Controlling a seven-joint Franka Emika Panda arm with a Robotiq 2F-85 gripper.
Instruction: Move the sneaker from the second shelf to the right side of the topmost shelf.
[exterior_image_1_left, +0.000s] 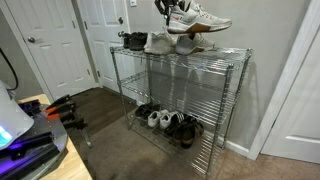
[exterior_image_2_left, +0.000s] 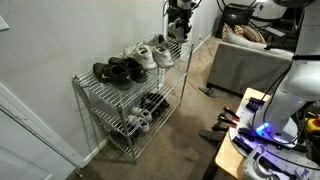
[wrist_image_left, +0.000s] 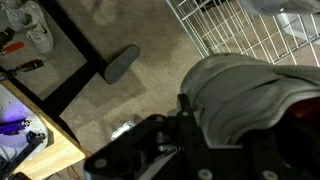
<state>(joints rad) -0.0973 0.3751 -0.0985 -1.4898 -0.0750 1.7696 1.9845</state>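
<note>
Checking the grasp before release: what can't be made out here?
Gripper fingertips: sneaker covers one of them in every view.
Sneaker's gap above the top shelf: unclear in one exterior view.
Bottom-shelf shoes: hard to count in one exterior view.

Arm (exterior_image_2_left: 292, 85): white glossy shell, fat rounded links, smooth casing, dark ring at joint near top edge. Base light (exterior_image_2_left: 262, 132): blue-violet glow, also seen at left edge in an exterior view (exterior_image_1_left: 6, 135). Gripper (exterior_image_1_left: 168, 10): black, blocky, dark in both exterior views. Wrist view: black angular finger links (wrist_image_left: 190, 125), semi-gloss housing along bottom edge. Screws and markings too blurred to tell.
</note>
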